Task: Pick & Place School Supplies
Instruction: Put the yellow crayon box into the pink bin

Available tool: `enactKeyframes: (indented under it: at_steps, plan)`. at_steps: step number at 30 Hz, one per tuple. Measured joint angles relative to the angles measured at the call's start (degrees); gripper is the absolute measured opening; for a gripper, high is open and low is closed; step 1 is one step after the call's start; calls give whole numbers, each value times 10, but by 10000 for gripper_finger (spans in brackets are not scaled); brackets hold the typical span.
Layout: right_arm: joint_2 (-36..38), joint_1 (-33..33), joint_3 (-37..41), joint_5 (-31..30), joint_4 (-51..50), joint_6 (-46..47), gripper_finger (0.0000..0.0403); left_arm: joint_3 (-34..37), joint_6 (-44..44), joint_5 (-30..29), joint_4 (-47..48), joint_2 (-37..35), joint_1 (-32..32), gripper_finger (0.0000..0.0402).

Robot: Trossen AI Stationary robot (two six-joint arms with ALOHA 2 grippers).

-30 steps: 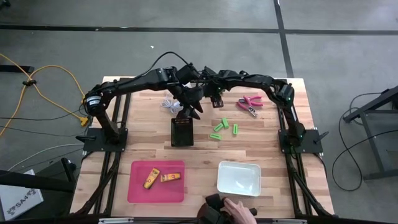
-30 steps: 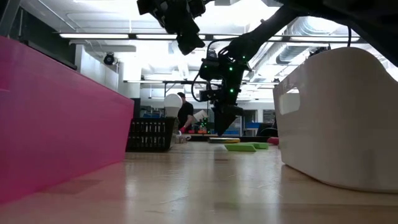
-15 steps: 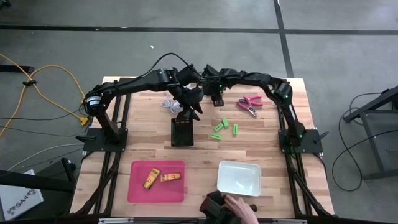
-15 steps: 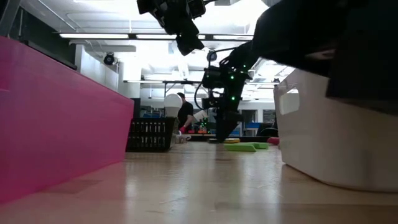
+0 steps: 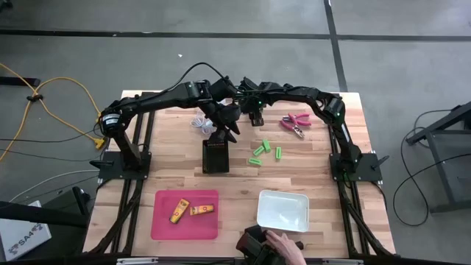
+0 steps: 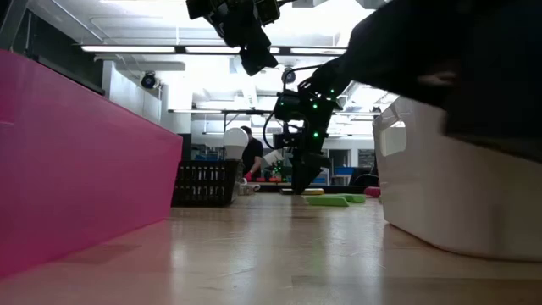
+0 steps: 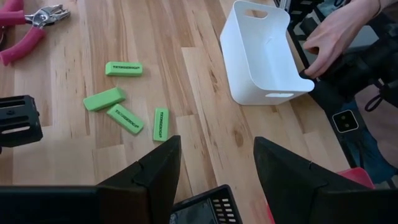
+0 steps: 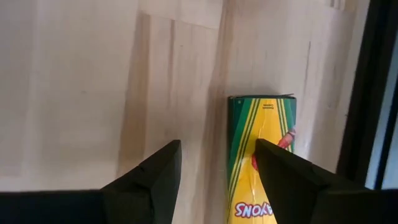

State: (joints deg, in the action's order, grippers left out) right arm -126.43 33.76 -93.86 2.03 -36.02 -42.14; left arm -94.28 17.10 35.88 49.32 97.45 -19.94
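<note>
My right gripper (image 5: 255, 118) is open and low over the table's far middle (image 6: 303, 185). A yellow-and-green crayon box (image 8: 261, 155) lies flat on the wood, partly under one finger (image 8: 292, 180). My left gripper (image 5: 229, 131) is open and hangs high (image 6: 258, 59) over the black ribbed box (image 5: 215, 154). Several green pieces (image 5: 263, 151) lie flat to the box's right (image 7: 124, 118). The pink-handled tool (image 5: 296, 122) lies near the far right. Two yellow-orange pieces (image 5: 190, 212) lie in the pink tray (image 5: 163, 224). My right gripper comes down from above at the crayon box's end (image 8: 261, 102), with the box lying along the fingers. The finger covers the box's edge, so I cannot tell whether it touches the box.
A white bin (image 5: 282, 210) stands at the near right. A person's hand (image 5: 283, 246) rests on dark gear at the near edge beside it (image 7: 336, 37). A white bulb with a coiled cord (image 5: 200, 121) lies behind the black box. Bare wood lies between the trays and the green pieces.
My right gripper has gone down toward the table beside the crayon box and stayed open. The person's hand at the near edge has shifted a little. A dark shape has come in front of the white bin in the low view.
</note>
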Motion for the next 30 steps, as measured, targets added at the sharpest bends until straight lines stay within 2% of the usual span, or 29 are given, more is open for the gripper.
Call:
enactKeyframes:
  at_steps: [13,20,30]
  plan:
    - [1,-17,-1,54,-51,6,194,0,0,0,0,0,0,198]
    - [2,-34,-1,73,-79,44,194,0,0,0,0,0,0,198]
    - [6,-41,-1,46,-101,51,194,0,-4,0,0,0,0,198]
